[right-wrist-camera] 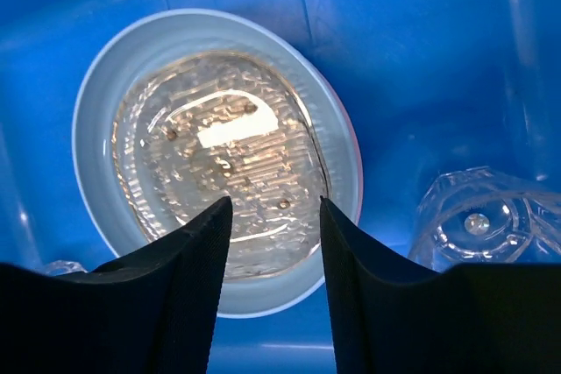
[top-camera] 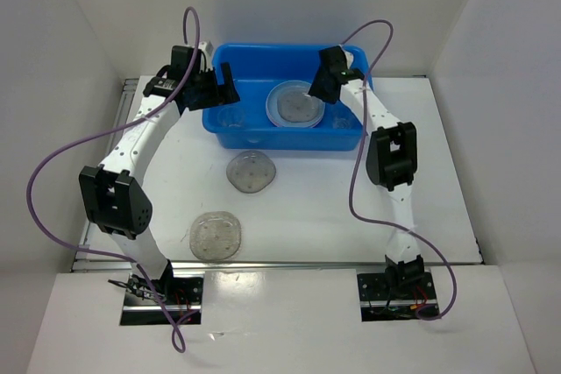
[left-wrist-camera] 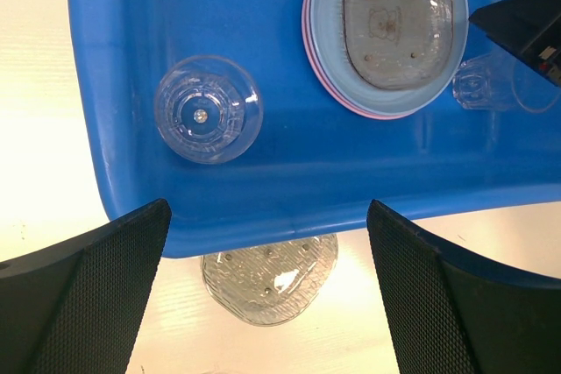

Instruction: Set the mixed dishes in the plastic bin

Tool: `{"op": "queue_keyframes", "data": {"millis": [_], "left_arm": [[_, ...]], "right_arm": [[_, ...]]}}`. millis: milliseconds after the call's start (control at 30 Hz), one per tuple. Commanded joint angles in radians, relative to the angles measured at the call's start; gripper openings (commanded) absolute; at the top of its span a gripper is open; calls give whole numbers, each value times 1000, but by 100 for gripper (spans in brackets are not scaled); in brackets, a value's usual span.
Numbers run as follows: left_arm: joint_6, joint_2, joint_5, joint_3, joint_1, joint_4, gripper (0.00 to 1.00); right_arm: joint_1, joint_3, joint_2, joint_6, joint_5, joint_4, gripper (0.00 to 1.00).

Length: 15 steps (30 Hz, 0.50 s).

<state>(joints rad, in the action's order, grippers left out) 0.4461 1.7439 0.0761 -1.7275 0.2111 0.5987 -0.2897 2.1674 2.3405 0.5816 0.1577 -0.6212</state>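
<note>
The blue plastic bin [top-camera: 280, 139] stands at the back middle. In it lies a stack of plates [top-camera: 295, 104]: a light blue one [right-wrist-camera: 96, 129] over a pink edge, with a translucent speckled plate [right-wrist-camera: 215, 155] on top. A clear cup [left-wrist-camera: 208, 109] sits at the bin's left, and another clear cup [right-wrist-camera: 478, 221] at its right. Two translucent plates lie on the table, one just in front of the bin [top-camera: 252, 171] and one nearer [top-camera: 216, 236]. My left gripper [top-camera: 224, 85] is open and empty over the bin's left side. My right gripper [right-wrist-camera: 273, 216] is open and empty above the stack.
White walls enclose the table on three sides. Purple cables loop from both arms. The bin's near wall [left-wrist-camera: 307, 208] partly covers the closer table plate [left-wrist-camera: 272, 282] in the left wrist view. The right gripper's body [left-wrist-camera: 526, 28] shows at that view's right edge.
</note>
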Motion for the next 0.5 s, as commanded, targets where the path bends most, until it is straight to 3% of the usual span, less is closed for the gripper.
{"op": "queue_keyframes", "data": {"millis": [0,167,267,467], "left_arm": [[-12,-29,10,5,2,-20,100],[-21,-29,-13,5,2,-20,100],[-30,-20,-68,-15,2,-8,100],[-41,-11,-96,-38,2,1,100]], "right_arm": [[6,2,-84,-16,14,43,51],[6,-190,-349,-55,-12,78,52],[-28,-417,-568,-68,-12,126,52],[-187,-750,-854,-10,-1,106,52]]}}
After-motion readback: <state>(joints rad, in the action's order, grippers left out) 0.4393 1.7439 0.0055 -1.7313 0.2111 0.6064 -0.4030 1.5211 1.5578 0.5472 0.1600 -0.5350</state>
